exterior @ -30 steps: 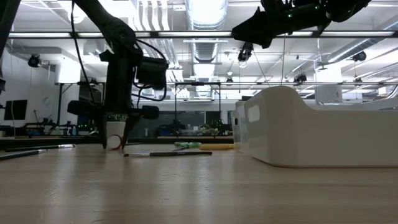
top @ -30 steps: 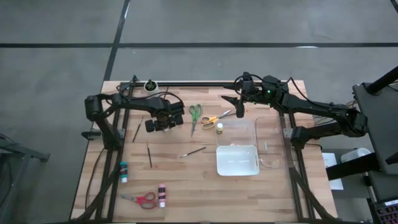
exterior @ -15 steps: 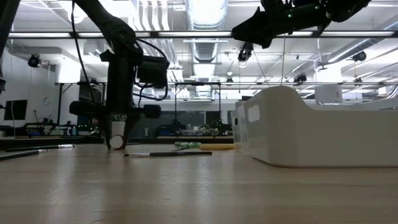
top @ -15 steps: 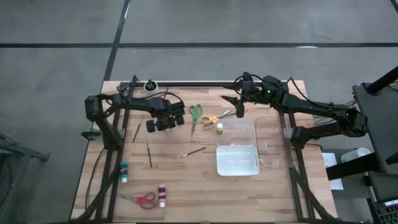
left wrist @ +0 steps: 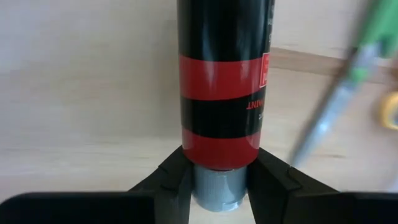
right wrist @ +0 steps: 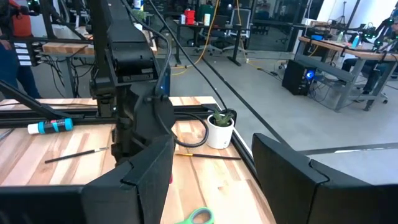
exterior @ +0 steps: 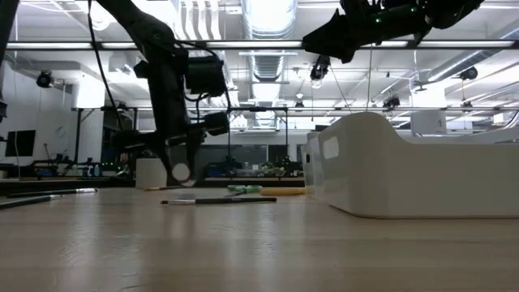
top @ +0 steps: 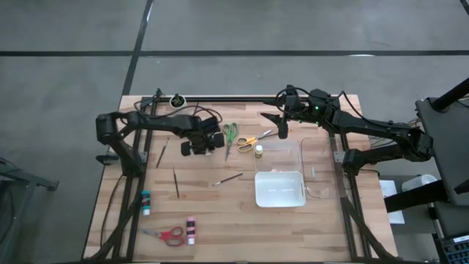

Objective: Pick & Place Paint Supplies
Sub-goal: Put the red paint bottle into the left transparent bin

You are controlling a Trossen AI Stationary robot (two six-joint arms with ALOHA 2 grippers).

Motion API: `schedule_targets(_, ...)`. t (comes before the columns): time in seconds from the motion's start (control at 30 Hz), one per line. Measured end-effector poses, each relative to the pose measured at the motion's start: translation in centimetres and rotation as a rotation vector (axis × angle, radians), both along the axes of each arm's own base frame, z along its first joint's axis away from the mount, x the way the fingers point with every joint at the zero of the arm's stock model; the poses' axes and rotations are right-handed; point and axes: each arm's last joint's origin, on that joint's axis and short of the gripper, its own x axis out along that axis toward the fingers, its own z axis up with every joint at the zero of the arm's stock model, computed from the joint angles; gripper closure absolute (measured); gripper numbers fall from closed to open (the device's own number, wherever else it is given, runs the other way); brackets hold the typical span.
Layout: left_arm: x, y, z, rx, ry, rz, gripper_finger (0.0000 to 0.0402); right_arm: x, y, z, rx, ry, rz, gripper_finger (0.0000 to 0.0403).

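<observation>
Sitting beside the clear bin (top: 279, 155), the white tray (top: 279, 188).

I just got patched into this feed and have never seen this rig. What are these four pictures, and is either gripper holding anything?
Two robot arms work at a wooden table. One picture looks straight down, one sits at table height, and two ride on the wrists. The left gripper is clamped on a red and black paint bottle, lifted off the wood. The right gripper waits open above the yellow scissors. Green scissors, brushes, more bottles, red scissors and a white tray lie around.
</observation>
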Motion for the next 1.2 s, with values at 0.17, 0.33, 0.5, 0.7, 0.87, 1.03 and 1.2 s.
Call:
schedule_targets(0.17, 0.7, -0.9, 0.9, 0.011, -0.081, -0.029, 0.029, 0.0, 0.0, 0.0, 0.0, 0.0, 0.0, 0.0186)
schedule_targets(0.33, 0.9, -2.1, 1.9, -0.117, -0.139, 0.012, 0.029, 0.0, 0.0, 0.0, 0.0, 0.0, 0.0, 0.0186)
schedule_targets(0.5, 0.9, -3.6, 2.9, -0.298, -0.151, 0.112, 0.029, 0.0, 0.0, 0.0, 0.0, 0.0, 0.0, 0.0186)
schedule_targets(0.7, 1.1, -5.6, 4.1, -0.537, -0.121, 0.275, 0.029, 0.0, 0.0, 0.0, 0.0, 0.0, 0.0, 0.0186)
schedule_targets(0.87, 2.2, -6.8, 4.9, -0.607, -0.224, 0.228, 0.0283, 0.0, 0.0, 0.0, 0.0, 0.0, 0.0, 0.0186)
schedule_targets(1.03, 2.9, -6.9, 5.4, -0.545, -0.359, 0.076, 0.0286, 0.0, 0.0, 0.0, 0.0, 0.0, 0.0, 0.0186)
schedule_targets(1.2, 3.0, -6.9, 5.5, -0.546, -0.361, 0.093, 0.0288, 0.0, 0.0, 0.0, 0.0, 0.0, 0.0, 0.0186)
